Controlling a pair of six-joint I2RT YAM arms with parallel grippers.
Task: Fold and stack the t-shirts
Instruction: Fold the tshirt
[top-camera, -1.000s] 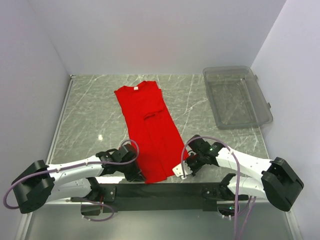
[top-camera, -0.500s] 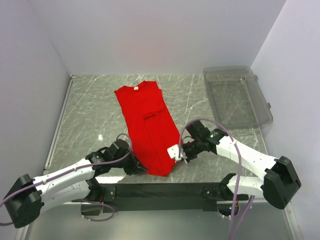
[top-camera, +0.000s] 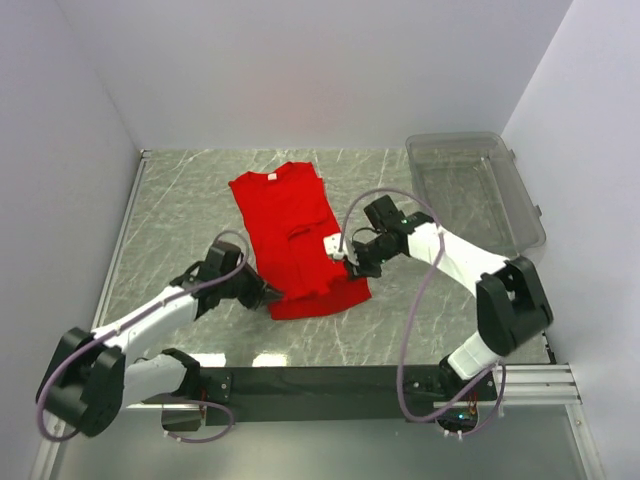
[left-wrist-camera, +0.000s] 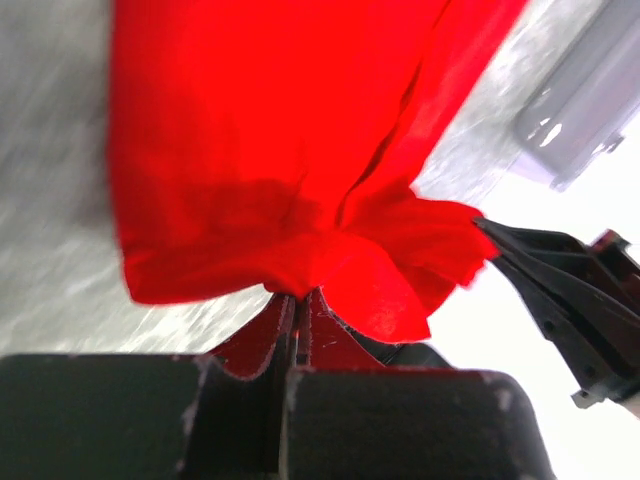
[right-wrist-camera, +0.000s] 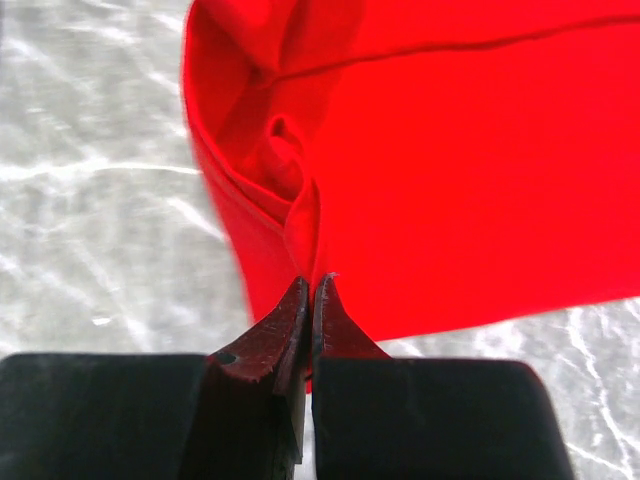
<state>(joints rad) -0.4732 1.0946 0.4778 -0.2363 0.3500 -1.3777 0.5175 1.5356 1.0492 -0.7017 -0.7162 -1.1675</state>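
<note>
The table (top-camera: 180, 220) in front of me is grey stone-patterned, run through with thin white veins, and closed in by pale walls on the left, the far side and the right. A metal strip edges its left side. Two things lie on it. A red t-shirt (top-camera: 290, 215) lies around the middle, its collar toward the far wall with a small white label (top-camera: 268, 176) showing there. The far part lies flat, while the near end is gathered into rumpled folds. A clear plastic bin (top-camera: 455, 138) sits in the far right corner, well apart from the t-shirt, with bare table between them.
</note>
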